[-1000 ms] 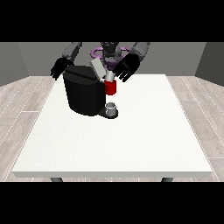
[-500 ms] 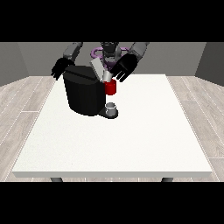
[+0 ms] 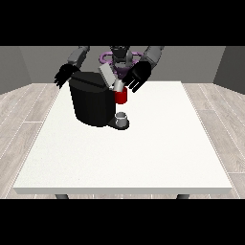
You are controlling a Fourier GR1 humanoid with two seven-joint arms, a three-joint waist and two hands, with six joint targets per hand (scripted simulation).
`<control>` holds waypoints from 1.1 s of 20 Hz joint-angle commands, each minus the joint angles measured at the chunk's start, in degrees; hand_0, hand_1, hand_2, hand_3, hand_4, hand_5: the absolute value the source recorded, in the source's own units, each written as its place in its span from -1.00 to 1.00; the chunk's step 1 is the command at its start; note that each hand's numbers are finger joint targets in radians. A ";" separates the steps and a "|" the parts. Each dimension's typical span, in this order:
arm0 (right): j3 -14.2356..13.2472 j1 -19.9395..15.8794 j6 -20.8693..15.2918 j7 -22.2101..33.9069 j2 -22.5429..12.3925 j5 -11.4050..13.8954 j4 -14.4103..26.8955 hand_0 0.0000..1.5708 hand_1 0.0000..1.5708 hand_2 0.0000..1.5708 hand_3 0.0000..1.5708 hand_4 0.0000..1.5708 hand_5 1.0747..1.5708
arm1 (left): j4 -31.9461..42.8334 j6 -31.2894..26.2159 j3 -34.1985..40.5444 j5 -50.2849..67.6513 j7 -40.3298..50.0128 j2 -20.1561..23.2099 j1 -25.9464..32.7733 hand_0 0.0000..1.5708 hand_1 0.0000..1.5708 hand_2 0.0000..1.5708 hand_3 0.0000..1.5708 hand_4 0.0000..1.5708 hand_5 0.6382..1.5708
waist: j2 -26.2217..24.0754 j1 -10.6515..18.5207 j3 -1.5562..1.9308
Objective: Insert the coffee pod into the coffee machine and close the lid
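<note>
The black coffee machine (image 3: 93,103) stands on the white table (image 3: 143,153) at the back left. Its grey lid (image 3: 107,75) is raised and tilted above the red brewing head (image 3: 121,97). A small grey piece (image 3: 117,86), possibly the coffee pod, sits between the lid and the red head. The hand at the view's right (image 3: 136,76) hovers just right of the lid with its fingers spread, holding nothing that I can see. Behind the machine's left corner, the hand at the view's left (image 3: 64,75) is open too.
A grey cup (image 3: 122,118) sits on the machine's base under the red head. The table's front edge (image 3: 124,190) is near the camera, and a wooden floor surrounds the table.
The hand at the view's right has shifted a little to the left and down, closer to the lid. The other hand and the machine have stayed put.
</note>
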 commanded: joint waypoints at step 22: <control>-0.20 -0.06 -1.75 0.77 0.95 0.16 0.71 -1.00 -1.00 -1.00 -1.00 -0.39 1.00 | 0.22 2.29 -1.57 -3.24 0.27 -2.49 1.01 0.34 0.34 0.43 0.23 -0.54 1.00 | -0.60 1.10 0.00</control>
